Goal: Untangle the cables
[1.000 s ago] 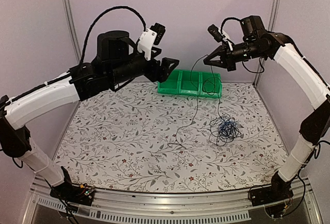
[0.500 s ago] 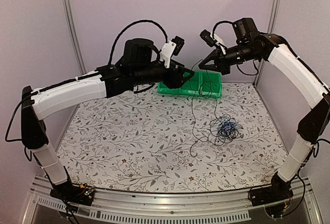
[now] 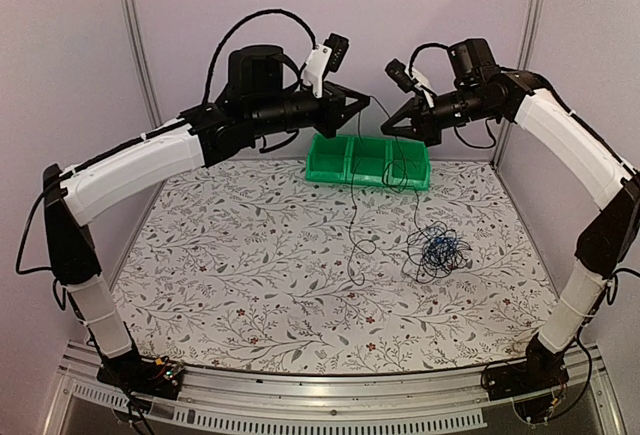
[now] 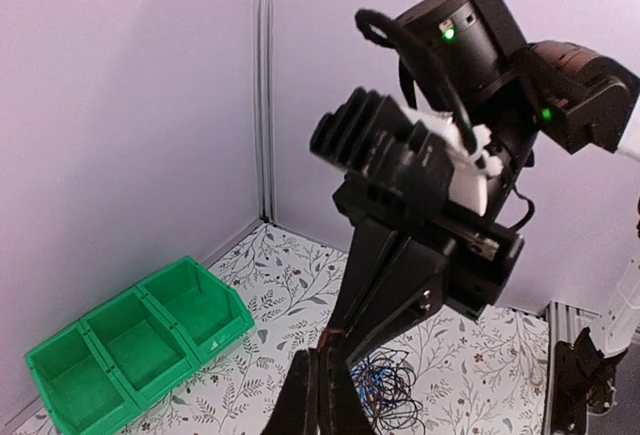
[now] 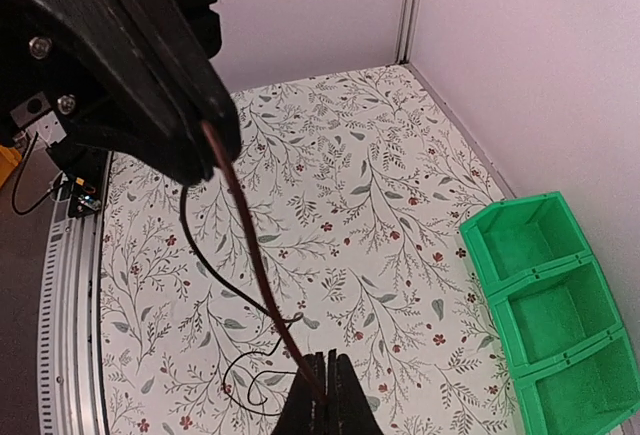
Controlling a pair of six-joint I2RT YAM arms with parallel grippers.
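left claw (image 3: 360,102) and right claw (image 3: 385,127) raised close together, thin black cable (image 3: 352,217) hanging below, tangled cables (image 3: 437,248) on table (image 3: 220,255)

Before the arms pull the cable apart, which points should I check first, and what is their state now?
1. Left gripper shut on the cable: ok.
2. Right gripper shut on the same cable: ok.
3. Cable free from the tangle: not ok, strands lead down into it.
4. Tangle resting on the table: ok.
5. Hanging strands clear of the green bin: cannot tell.
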